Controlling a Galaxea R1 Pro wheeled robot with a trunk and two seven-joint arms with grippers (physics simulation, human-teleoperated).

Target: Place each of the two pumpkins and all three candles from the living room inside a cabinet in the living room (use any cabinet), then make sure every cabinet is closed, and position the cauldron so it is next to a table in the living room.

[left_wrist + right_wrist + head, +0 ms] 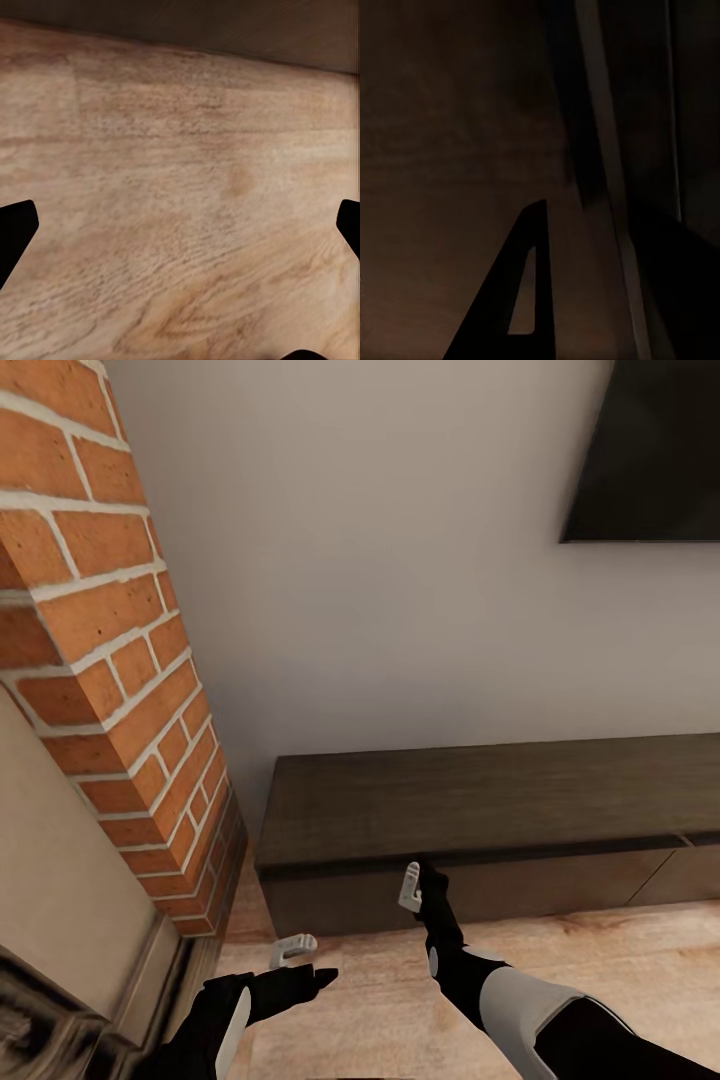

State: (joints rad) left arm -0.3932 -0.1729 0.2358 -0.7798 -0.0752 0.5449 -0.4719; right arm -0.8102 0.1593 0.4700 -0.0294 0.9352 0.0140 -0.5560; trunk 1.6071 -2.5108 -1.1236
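Right tool (411,887) reaching up against the top edge of the dark-brown cabinet (480,800) drawer front, its grip impossible to tell, left tool (295,950) hanging released over the wood-plank floor (400,1000) just short of the cabinet, brick fireplace (110,660) standing to its left.

Matt dark-wood cabinet (480,800), rough brick (100,610) — seemingly smooth floor (180,225)

A home living room — brick fireplace (110,660), wall-mounted television (650,450), low dark cabinet (480,810), wood-plank floor (380,1010).
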